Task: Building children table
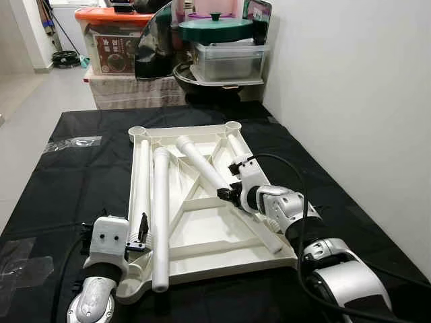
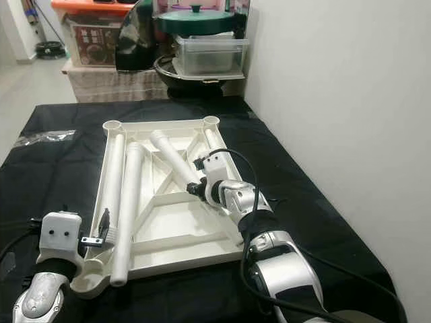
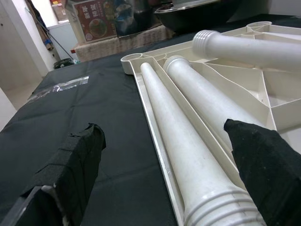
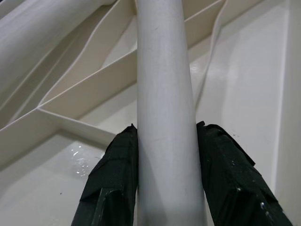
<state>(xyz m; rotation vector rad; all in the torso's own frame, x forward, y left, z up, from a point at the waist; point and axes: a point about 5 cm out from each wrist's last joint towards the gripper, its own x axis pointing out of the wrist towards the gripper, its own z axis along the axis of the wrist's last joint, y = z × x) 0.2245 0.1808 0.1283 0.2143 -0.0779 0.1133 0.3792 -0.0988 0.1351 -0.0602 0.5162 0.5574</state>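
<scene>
Left gripper [image 3: 164,165] fingers spread around outer white table leg [image 1: 160,215]; right gripper [image 4: 167,174] pinching diagonal leg [image 1: 200,163], upturned tabletop [image 1: 202,235]; box label [image 1: 113,52] unreadable.

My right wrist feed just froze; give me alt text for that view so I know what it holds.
The right gripper is closed on a smooth white plastic table leg, one black padded finger pressed against each side. Beneath lies the white ribbed underside of the upturned plastic tabletop.

Silver arms, black-fingered grippers

White boxy wrist housing [image 1: 108,241] carries two dark screws; a black cable [image 1: 296,195] loops over the glossy silver right forearm [image 1: 350,282].
</scene>
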